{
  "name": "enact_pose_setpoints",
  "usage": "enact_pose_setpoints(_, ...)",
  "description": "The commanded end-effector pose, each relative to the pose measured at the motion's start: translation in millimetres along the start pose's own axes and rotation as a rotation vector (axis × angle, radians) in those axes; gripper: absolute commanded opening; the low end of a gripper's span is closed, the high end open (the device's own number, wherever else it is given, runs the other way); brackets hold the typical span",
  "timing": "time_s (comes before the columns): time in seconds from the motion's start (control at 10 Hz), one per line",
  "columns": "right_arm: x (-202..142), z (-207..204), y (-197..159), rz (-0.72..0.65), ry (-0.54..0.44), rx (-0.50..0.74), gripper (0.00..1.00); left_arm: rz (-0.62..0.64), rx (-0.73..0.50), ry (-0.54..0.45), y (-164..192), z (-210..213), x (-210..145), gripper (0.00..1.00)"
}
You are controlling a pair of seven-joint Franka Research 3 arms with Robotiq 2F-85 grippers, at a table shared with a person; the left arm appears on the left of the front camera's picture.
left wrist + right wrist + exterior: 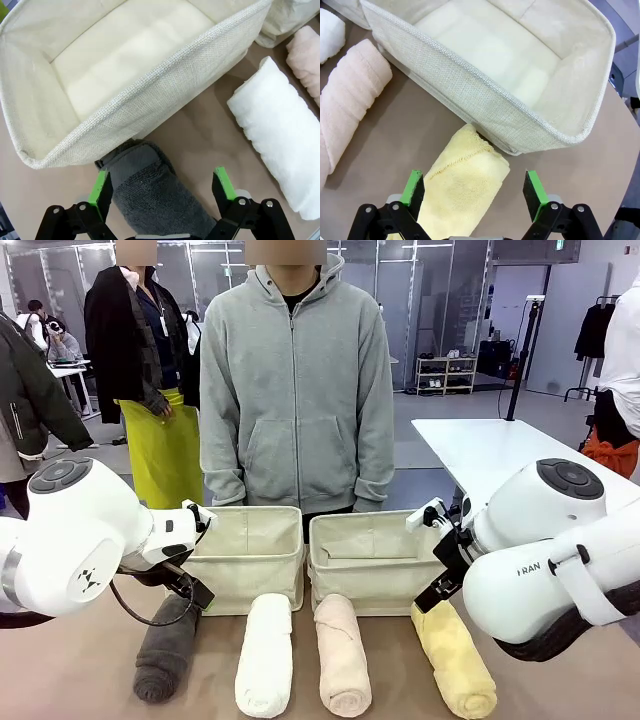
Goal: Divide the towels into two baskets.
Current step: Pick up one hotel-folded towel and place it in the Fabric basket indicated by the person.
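- Front view: 2 baskets are seen, both w/ nothing in them. The L basket is used as the marker. The R basket is set just beside it, on its right.
- 4 towels are counted, all laid on the table on the robot's side of the baskets. The grey towel is by the L basket's left corner and the white towel by its right corner. The pink towel is further right, and the yellow towel is furthest right.
- 2 claws are seen. The L claw is held low by the L basket's left corner. The R claw is held low by the R basket's right corner.
- The nearest person is stood behind the baskets, arms down.
- L wrist view: the L claw is spread wide, w/ nothing gripped. The grey towel is seen under the gap, its end touching the L basket's near wall.
- R wrist view: the R claw is spread wide too, w/ nothing gripped. The yellow towel is seen under the gap, its end against the R basket. A corner of the L basket is seen far off, past the pink towel.
- Step: it is judged as the very start. No towel is put away yet, and 2 first grabs are lined up.
- Next: each claw prob. has to be lowered around its roll and shut near the middle. The roll then has to be lifted over the rim and let go. 2 towels per basket would be a fair split.
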State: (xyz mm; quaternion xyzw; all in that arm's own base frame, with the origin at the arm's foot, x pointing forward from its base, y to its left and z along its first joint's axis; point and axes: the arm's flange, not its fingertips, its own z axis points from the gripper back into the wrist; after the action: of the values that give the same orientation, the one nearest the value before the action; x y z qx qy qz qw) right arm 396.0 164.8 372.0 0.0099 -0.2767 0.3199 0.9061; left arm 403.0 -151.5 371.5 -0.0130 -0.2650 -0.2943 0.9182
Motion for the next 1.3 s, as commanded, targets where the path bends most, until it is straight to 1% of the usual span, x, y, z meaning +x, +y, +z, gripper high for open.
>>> enact_pose_setpoints(0.0,0,0,1,0.000,0.000,0.001,1.00,0.001,0.000,0.000,0,0,0,1.00)
enact_pose_setpoints(0.2,0,0,1,0.000,0.000,0.001,1.00,0.000,0.000,0.000,0,0,0,1.00)
enact_pose_setpoints(0.3,0,0,0,0.000,0.000,0.000,1.00,0.002,-0.003,0.011,6,9,7,1.00)
enact_pose_setpoints(0.5,16,18,-13,-0.057,0.015,0.107,1.00,0.055,-0.035,0.039,20,29,16,1.00)
enact_pose_setpoints(0.6,22,26,-21,-0.097,0.029,0.171,1.00,0.097,-0.080,0.038,28,38,19,1.00)
enact_pose_setpoints(0.8,28,33,-41,-0.193,0.067,0.345,1.00,0.233,-0.360,0.023,51,50,16,1.00)
enact_pose_setpoints(0.9,28,36,-51,-0.247,0.058,0.448,1.00,0.312,-0.544,-0.015,64,53,12,1.00)
enact_pose_setpoints(1.0,24,39,-63,-0.307,0.043,0.558,1.00,0.365,-0.633,-0.045,76,54,4,1.00)
enact_pose_setpoints(1.1,16,43,-80,-0.384,0.002,0.729,1.00,0.422,-0.727,-0.100,90,54,-8,1.00)
enact_pose_setpoints(1.2,3,49,-100,-0.458,-0.057,0.856,1.00,0.490,-0.824,-0.165,103,56,-21,1.00)
